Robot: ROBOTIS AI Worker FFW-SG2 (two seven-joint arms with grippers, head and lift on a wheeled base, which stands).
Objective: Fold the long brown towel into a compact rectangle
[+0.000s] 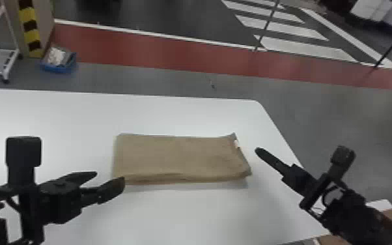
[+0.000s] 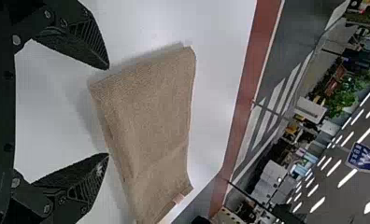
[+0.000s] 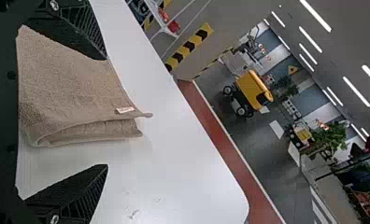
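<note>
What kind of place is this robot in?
Probably a factory or warehouse hall: a long red lane is painted on the grey floor beside white crossing stripes, and a boxy yellow machine on black wheels stands there.

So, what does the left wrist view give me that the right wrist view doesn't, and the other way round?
Left wrist view: the left gripper with its fingers open, and a blue sign near ceiling lights.

Right wrist view: layers looped inside a fold at the tagged end of the towel, a yellow wheeled machine and black-and-yellow tape.

Both: the folded towel with its pale tag, the white table, the red floor strip and plants.
</note>
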